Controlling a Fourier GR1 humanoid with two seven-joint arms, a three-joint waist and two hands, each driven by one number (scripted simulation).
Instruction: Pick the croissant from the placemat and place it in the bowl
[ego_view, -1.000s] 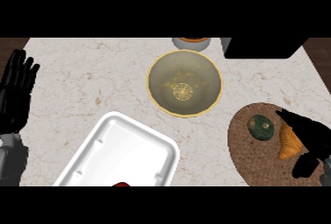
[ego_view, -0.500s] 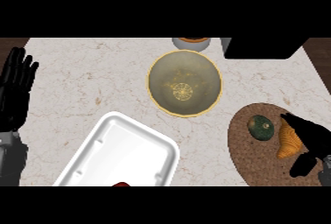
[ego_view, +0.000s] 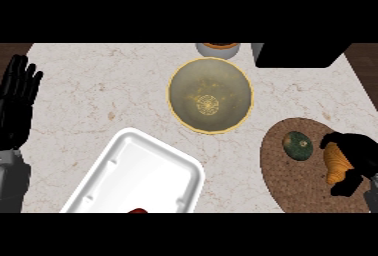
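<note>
Right hand (ego_view: 356, 160) is down at the right edge of the frame, over the brown placemat (ego_view: 288, 185), and its black fingers curl round the orange croissant (ego_view: 334, 163), with the thumb hooking in below it — so the grasp looks to be on or very nearly on. The croissant sits on the placemat at the lower right, just beside a small dark green round thing (ego_view: 297, 146) to its left; whether it has come off the mat at all I cannot tell from this angle. The bowl (ego_view: 210, 95), yellow-rimmed, waits in the upper middle of the frame, well apart from the croissant and with nothing in it but its pattern. So the reach is done; lifting, carrying up and to the left, and the release into the bowl are all left. Left hand (ego_view: 18, 100) rests open at the left edge, fingers up. A white tray (ego_view: 140, 175) lies at the lower middle.
</note>
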